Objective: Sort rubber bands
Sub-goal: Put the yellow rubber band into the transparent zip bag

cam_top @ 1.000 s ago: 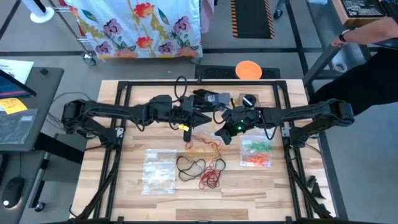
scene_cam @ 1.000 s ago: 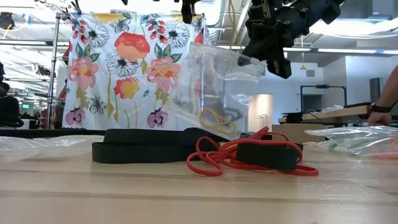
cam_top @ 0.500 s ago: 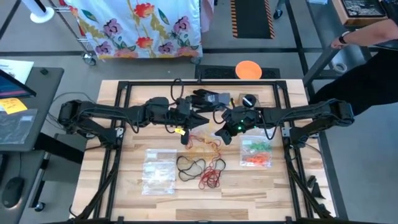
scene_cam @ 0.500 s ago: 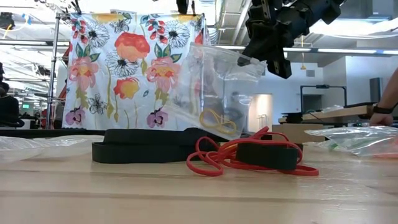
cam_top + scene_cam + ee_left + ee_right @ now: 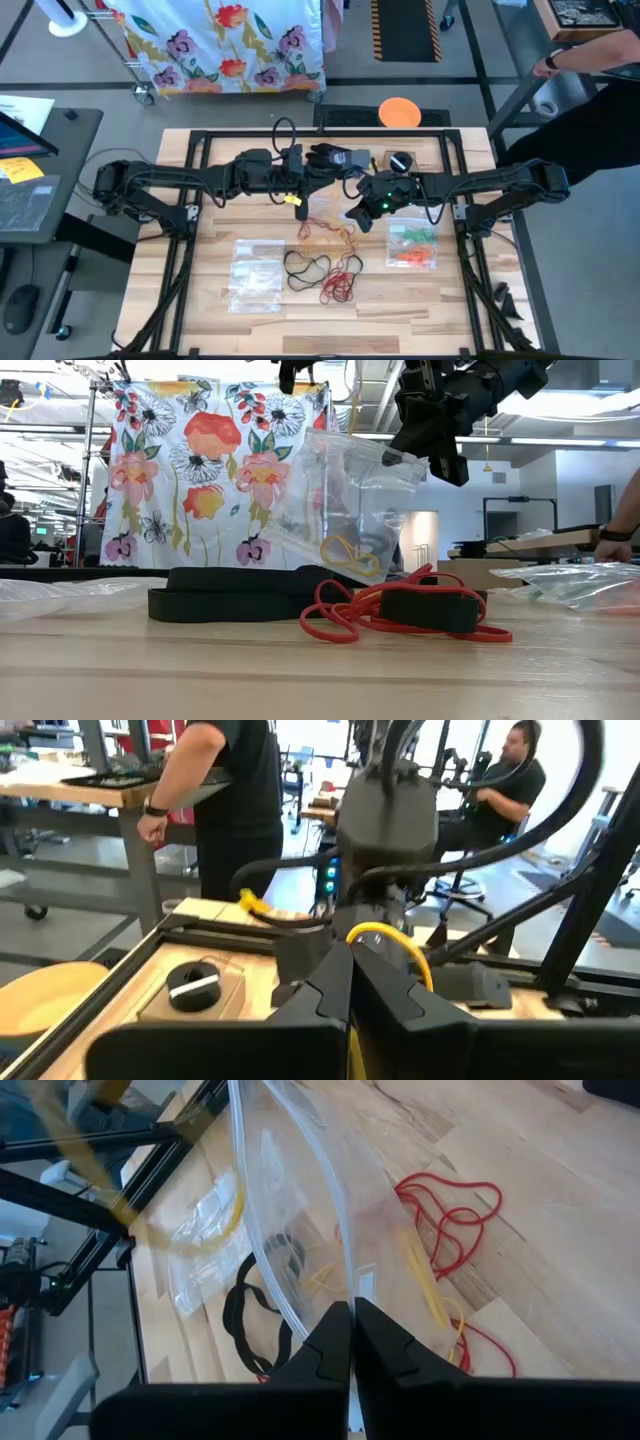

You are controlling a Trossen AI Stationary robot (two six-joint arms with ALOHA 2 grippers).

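Both arms meet over the far middle of the light wooden table. The right gripper is pinched tight on the rim of a clear plastic bag, and that bag hangs off the table, tilted, with a few yellow rubber bands pooled in its low corner. From the right wrist the bag's edge runs straight into the closed fingers, with yellow loops showing through the film and red ones on the wood beyond.

The left gripper sits just left of the right one, fingers clamped together on a thin yellow rubber band. The loop arches up from the fingertips in the left wrist view, and a yellow speck shows at the tip from above.

Just near of both grippers lies a loose tangle of orange and yellow rubber bands on the wood. Nearer still are the black rubber bands and, to their right, a heap of red rubber bands; in the low view the red loops drape round a wide black band at table height.

A second clear bag holding green and orange bands lies flat to the right, below the right arm. A third clear bag lies flat on the near left. A black glove rests at the far edge, behind the grippers.
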